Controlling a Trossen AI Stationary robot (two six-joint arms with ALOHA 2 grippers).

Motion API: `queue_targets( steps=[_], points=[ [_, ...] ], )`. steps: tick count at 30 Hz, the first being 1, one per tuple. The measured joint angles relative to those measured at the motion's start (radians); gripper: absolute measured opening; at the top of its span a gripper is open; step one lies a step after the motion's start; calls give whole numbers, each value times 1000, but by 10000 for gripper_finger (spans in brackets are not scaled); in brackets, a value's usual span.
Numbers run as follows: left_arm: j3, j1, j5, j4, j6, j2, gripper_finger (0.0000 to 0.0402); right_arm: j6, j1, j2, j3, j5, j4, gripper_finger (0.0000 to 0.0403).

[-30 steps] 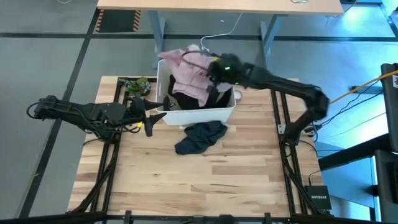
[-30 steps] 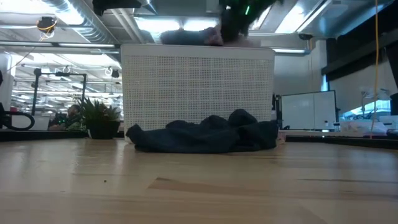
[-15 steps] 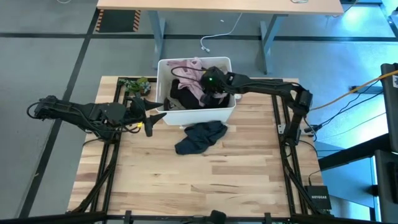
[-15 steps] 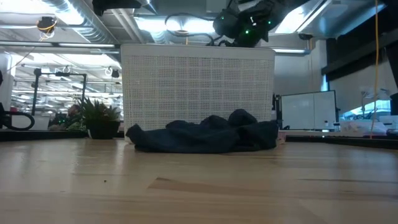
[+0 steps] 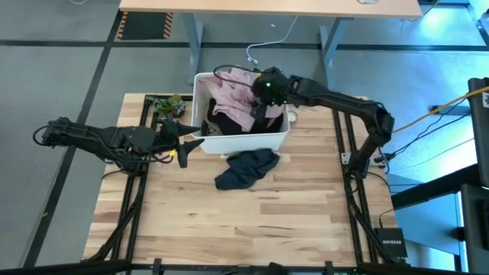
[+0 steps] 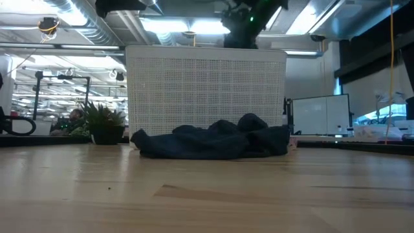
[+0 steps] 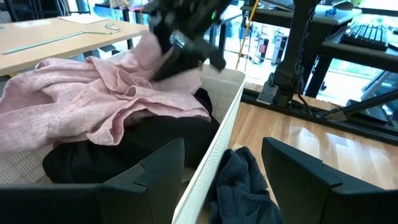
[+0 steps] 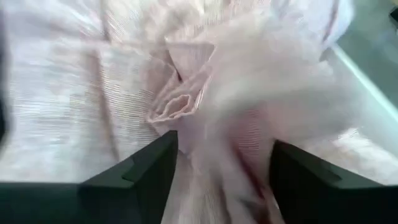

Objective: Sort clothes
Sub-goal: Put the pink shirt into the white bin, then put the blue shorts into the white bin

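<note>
Three garments show from above: we count one pale pink garment point(image 5: 233, 90) and one black garment point(image 5: 223, 120) in the white bin point(image 5: 243, 140), and one dark navy garment point(image 5: 246, 167) on the table point(image 5: 229, 221) just before it; "NETGEAR" reads on a box point(image 5: 391, 244). Low down, we see one navy heap. At the wrists, the left gripper point(image 7: 222, 180) is spread empty beside the bin, and the right gripper point(image 8: 224, 167) is parted around pink folds.

1. Pale pink garment point(image 5: 233, 90), plain, crinkled weave.
2. Black garment point(image 7: 118, 155), plain, beneath the pink.
3. Dark navy garment point(image 5: 244, 168), plain.
4. White bin point(image 5: 248, 140), fine mesh-patterned walls.
5. Light wooden table point(image 5: 252, 221), striped planks.
</note>
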Motion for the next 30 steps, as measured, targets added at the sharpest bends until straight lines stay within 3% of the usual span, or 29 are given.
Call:
queue_targets(
  steps=[19, 30],
  points=[
    [0, 0, 0, -6, -1, 0, 209, -26, 0, -222, 44, 7, -38, 257],
    [0, 0, 0, -5, -3, 0, 209, -26, 48, -292, 45, -58, -100, 257]
  ],
)
